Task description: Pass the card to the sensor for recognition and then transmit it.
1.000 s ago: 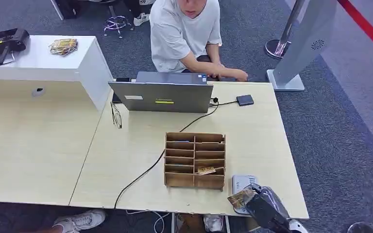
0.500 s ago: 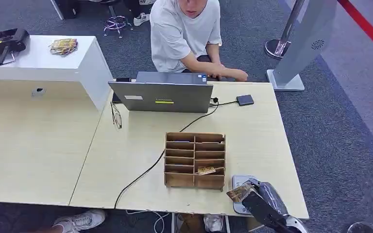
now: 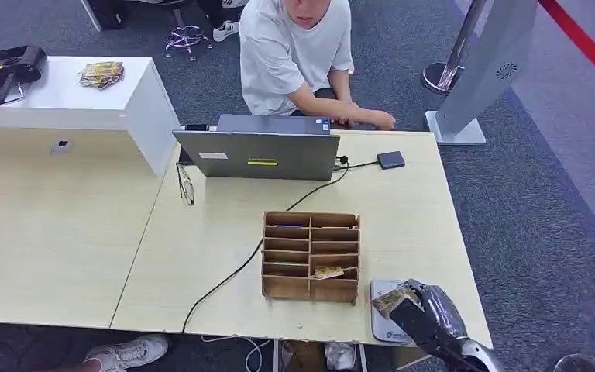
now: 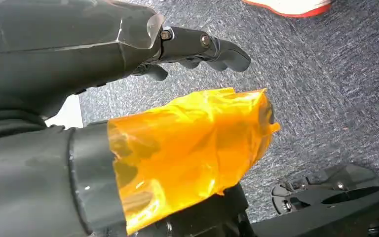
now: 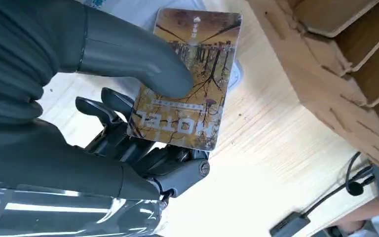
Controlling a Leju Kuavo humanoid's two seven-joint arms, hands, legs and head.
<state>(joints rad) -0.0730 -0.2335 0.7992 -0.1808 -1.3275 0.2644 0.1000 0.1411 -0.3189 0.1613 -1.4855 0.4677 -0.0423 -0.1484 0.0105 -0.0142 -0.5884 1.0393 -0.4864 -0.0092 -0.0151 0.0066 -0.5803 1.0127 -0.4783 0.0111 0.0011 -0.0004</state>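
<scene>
My right hand (image 3: 424,310) holds a brown hotel card (image 3: 393,299) just above the white sensor pad (image 3: 388,329) at the table's near right corner. In the right wrist view the thumb (image 5: 128,54) presses the card (image 5: 190,79) against the dark fingers (image 5: 123,138), and the word HOTEL shows on it. A second card (image 3: 329,272) lies in a lower slot of the wooden rack (image 3: 311,255). My left hand (image 4: 128,59) hangs over grey carpet with orange tape (image 4: 192,148) on its thumb and nothing in it; its fingers are apart.
A person in a white shirt (image 3: 294,46) sits behind a grey laptop (image 3: 259,151) at the far side. A black cable (image 3: 232,275) runs from the laptop across the table (image 3: 201,232) to its near edge. A small dark box (image 3: 390,160) lies far right.
My right hand has carried the card a little to the right and further over the sensor pad. The person and the things on the table have stayed put.
</scene>
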